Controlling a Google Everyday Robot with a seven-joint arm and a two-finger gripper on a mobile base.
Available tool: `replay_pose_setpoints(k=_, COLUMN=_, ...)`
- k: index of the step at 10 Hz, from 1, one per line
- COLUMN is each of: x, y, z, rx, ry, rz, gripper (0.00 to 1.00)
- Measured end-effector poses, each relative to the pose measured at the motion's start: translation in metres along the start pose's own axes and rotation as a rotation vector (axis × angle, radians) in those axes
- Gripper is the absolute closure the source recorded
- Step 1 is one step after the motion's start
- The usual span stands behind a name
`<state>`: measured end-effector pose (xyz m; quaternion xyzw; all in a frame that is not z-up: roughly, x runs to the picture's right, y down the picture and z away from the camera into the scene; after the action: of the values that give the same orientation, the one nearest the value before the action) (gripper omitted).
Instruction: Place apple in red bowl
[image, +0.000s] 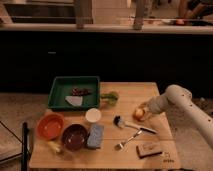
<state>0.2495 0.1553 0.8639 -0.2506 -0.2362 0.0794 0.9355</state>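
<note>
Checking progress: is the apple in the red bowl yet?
No, the apple is at the gripper, well apart from the red bowl.

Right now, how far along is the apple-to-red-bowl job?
Early. Done: the tool is at the apple, which sits on the table. In hand: the grasp; I cannot tell if it is secured. Left: lift the apple and carry it across to the red bowl at the opposite end, with no apple in it.
</note>
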Motion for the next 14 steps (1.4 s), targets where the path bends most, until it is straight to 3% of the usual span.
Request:
replay_pose_setpoints(k=5, x=-0.022, y=-0.009, z=-0.021, rx=0.019, ry=0.054, rz=-0.095, gripper=1.0)
replay_pose_setpoints(k=11, x=-0.054, y=-0.025, z=-0.066, rx=0.032, ry=0.18, rz=-0.236, gripper=1.0)
replay_pose_setpoints(k=14, x=-0.076, y=-0.027, z=-0.079, rx=0.034, ry=0.219, rz=-0.309, gripper=1.0)
